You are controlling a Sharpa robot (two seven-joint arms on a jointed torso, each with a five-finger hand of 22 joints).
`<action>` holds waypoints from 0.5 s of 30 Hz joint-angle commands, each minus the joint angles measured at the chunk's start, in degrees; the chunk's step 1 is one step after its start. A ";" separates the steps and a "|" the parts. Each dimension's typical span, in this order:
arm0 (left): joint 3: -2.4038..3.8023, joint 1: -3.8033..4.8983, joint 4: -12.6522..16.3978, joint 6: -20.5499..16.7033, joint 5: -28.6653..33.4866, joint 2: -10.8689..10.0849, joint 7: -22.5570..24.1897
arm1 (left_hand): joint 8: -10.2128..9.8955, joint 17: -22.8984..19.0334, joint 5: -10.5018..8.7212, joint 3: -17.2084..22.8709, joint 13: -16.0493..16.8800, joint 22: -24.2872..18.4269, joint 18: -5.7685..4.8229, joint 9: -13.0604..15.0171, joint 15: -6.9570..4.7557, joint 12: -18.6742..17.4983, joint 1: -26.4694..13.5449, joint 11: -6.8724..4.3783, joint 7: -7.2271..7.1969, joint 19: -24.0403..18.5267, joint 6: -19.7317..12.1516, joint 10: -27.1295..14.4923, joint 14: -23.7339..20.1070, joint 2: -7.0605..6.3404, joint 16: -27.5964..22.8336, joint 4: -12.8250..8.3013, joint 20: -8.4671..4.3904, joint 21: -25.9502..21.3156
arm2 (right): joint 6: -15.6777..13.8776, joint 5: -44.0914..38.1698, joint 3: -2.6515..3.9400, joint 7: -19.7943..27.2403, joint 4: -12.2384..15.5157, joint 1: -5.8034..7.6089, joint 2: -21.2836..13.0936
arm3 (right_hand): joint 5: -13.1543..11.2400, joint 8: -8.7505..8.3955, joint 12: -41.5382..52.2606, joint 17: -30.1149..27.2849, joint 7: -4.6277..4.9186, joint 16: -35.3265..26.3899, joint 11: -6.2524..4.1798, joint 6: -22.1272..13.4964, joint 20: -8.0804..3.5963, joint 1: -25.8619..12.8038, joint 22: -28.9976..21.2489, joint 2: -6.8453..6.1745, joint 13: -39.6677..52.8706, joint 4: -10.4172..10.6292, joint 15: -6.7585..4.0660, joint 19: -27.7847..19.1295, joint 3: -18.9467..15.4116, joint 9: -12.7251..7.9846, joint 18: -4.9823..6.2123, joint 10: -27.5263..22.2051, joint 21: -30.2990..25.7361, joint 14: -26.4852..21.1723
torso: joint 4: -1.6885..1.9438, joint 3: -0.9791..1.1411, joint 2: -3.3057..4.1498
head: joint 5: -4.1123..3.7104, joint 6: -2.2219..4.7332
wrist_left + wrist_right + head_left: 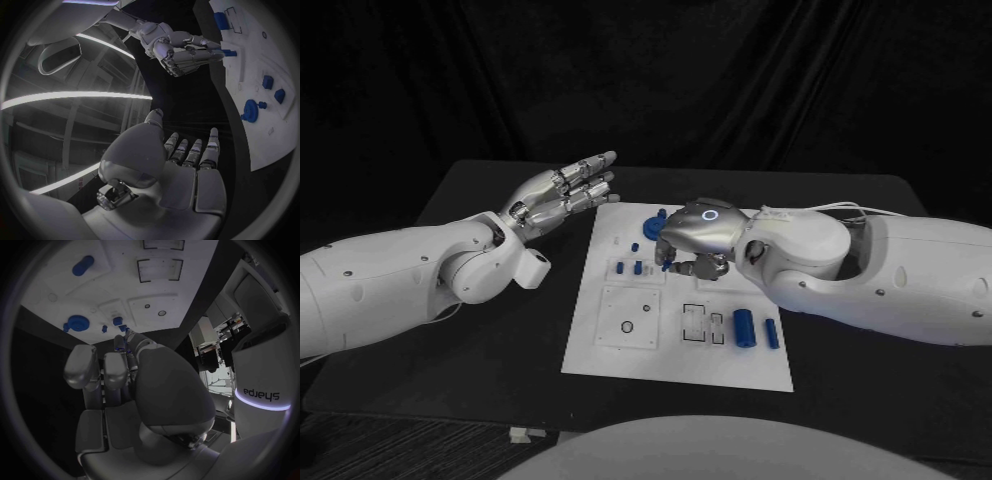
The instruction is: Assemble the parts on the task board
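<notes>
Board (678, 365) lies mid-table (877, 330). Right hand (695, 243) moves well above the board's middle, fingers curled; left wrist view shows a small blue part (229, 52) pinched at its fingertips. Left hand (564, 193) hovers off the board's far left corner, fingers straight and apart, holding nothing. Two blue cylinders (756, 329) lie near the board's right edge; a round blue disc (656, 217) sits near the far edge.

I'm looking into a robotics lab: a black surface (473, 200) backed by black curtains (646, 70), with a white task board (678, 352) laid out for testing.
</notes>
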 commanded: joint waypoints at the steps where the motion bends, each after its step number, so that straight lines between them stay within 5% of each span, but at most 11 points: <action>1: 0.06 -0.07 -0.02 0.02 0.44 0.32 0.59 | 0.33 0.07 0.27 0.06 0.13 0.04 -0.14 0.10 0.00 0.52 0.15 0.59 0.63 0.54 0.43 0.09 0.64 0.42 0.37 -0.34 -0.18 0.43 | 3.07 -3.17 0.02 -1.83 -1.34 -0.94 1.57 | 0.06 -0.56 -0.30 2.23 0.34 2.09 0.27 -0.08 -0.01 -1.07 9.64 0.19 0.02 -0.21 0.30 0.86 0.78 -0.15 -1.17 -0.13 2.86 1.64 | -0.07 0.05 0.08 | 0.40 0.00; 3: 0.06 -0.07 -0.09 -0.09 0.44 0.46 0.71 | 0.36 0.09 0.27 0.06 0.15 0.07 -0.16 0.12 -0.01 0.65 0.13 0.63 0.77 0.63 0.58 0.16 0.73 0.43 0.44 -0.34 -0.19 0.46 | 3.27 -3.30 0.02 -1.70 -2.40 -1.81 3.05 | -0.01 -0.70 -0.25 2.98 0.38 2.86 0.29 -0.08 0.06 -1.30 9.79 0.11 0.04 -0.35 0.40 1.00 1.03 -0.17 -1.30 -0.10 3.86 1.72 | -0.06 0.09 0.09 | 0.58 0.00; 6: 0.06 -0.07 -0.14 -0.22 0.44 0.56 0.78 | 0.38 0.12 0.29 0.08 0.18 0.12 -0.17 0.13 -0.04 0.82 0.13 0.60 0.90 0.75 0.70 0.24 0.83 0.45 0.52 -0.37 -0.19 0.50 | 3.30 -3.39 0.02 -1.50 -3.69 -2.82 4.80 | -0.09 -0.76 -0.21 3.05 0.39 3.03 0.30 -0.03 0.11 -1.47 9.75 0.04 0.07 -0.45 0.48 0.92 1.17 -0.17 -1.27 -0.01 3.80 1.65 | 0.43 0.01 -0.03 | 0.36 0.00; 15: 0.06 -0.07 -0.35 -0.37 0.44 0.81 0.86 | 0.39 0.04 0.39 0.12 0.18 -0.28 -0.21 0.13 -0.18 0.85 0.15 0.53 0.96 0.57 0.75 0.30 0.55 0.49 0.37 -0.40 -0.21 0.40 | 3.05 -5.13 0.02 -1.37 -5.70 -4.67 7.11 | -0.15 -1.00 -0.25 3.08 0.44 3.24 0.38 -0.13 0.20 -1.98 9.61 -0.31 0.06 -0.58 0.57 0.67 1.31 -0.21 -1.18 -0.08 3.48 1.44 | 0.60 -0.12 0.02 | 0.50 0.00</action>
